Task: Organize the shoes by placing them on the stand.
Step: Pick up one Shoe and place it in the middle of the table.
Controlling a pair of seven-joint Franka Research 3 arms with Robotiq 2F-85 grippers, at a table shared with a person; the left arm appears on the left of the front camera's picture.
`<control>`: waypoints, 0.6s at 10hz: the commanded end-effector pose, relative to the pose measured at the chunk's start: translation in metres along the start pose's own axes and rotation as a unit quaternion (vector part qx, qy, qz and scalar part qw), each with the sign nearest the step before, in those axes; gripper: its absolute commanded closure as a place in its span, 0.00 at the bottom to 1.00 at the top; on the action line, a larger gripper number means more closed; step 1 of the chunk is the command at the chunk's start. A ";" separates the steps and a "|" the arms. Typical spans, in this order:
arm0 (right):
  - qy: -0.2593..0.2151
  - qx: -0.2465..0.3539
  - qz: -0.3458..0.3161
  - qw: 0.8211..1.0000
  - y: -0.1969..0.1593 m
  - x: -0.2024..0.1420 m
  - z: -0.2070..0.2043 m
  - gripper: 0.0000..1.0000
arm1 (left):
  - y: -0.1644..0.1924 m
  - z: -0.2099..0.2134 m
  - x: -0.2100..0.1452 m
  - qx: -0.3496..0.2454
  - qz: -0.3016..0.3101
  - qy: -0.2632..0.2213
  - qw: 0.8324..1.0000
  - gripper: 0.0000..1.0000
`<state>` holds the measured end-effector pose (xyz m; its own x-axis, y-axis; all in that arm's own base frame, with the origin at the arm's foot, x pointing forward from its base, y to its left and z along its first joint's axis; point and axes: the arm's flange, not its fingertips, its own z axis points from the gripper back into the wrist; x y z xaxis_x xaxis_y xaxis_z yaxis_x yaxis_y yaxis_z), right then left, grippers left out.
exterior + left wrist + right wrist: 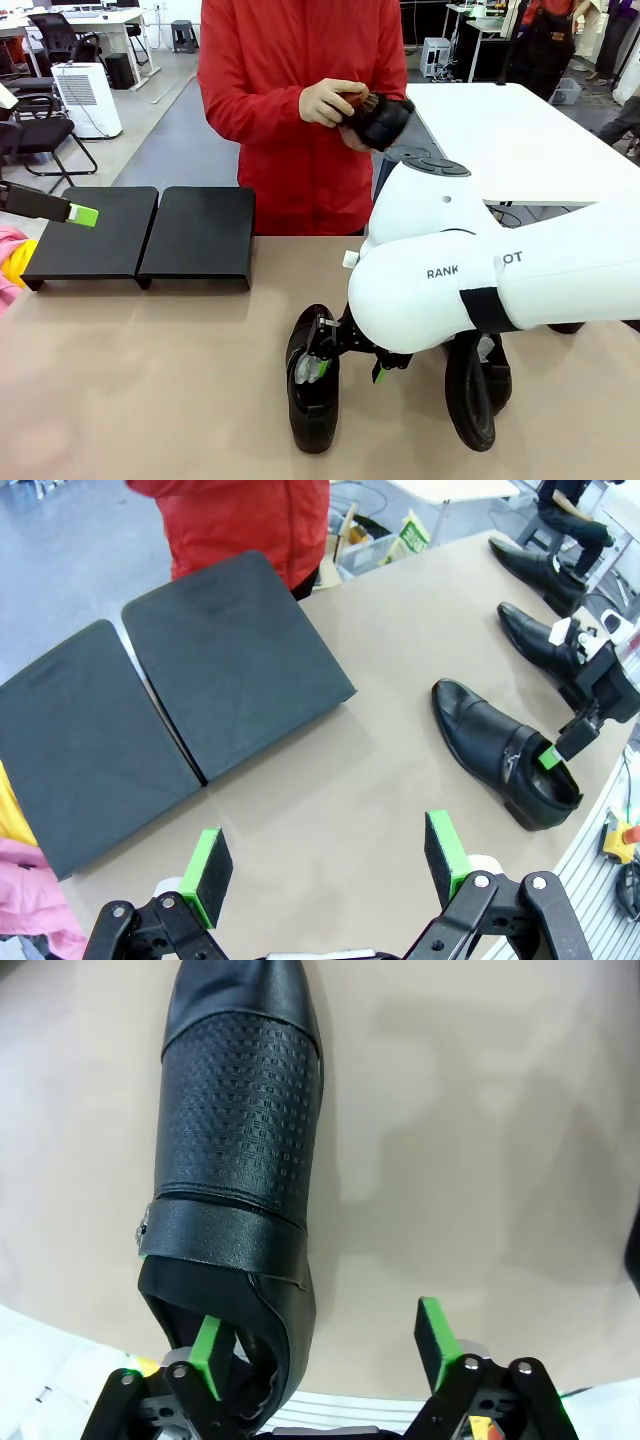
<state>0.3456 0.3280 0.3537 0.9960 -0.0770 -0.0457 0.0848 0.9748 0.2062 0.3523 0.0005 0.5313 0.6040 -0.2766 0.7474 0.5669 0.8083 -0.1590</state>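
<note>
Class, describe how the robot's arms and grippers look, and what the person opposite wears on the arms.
The right arm is white with rounded shells, black lettering and a black band. The left gripper and the right gripper are black two-finger frames with bolted links and bright green rectangular pads. The person wears a red long-sleeved jacket.

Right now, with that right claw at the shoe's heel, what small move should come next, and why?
Probably close the jaws. The right gripper is open, one finger inside the shoe at its heel, the other outside, so the side wall sits between them. The shoe lies on the table; the stand holds no shoes yet.
</note>
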 end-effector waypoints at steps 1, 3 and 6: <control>-0.008 0.008 -0.002 1.000 0.003 0.001 -0.003 0.00 | 0.001 0.000 -0.001 -0.007 -0.005 -0.003 1.000 0.00; -0.008 0.008 -0.002 1.000 0.003 0.001 -0.003 0.00 | 0.001 0.000 -0.001 -0.007 -0.005 -0.003 1.000 0.00; -0.008 0.008 -0.002 1.000 0.003 0.001 -0.003 0.00 | 0.001 0.000 -0.001 -0.007 -0.005 -0.003 1.000 0.00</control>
<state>0.3466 0.3282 0.3527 0.9960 -0.0791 -0.0426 0.0863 0.9740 0.2094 0.3523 0.0005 0.5313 0.6040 -0.2766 0.7474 0.5669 0.8083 -0.1590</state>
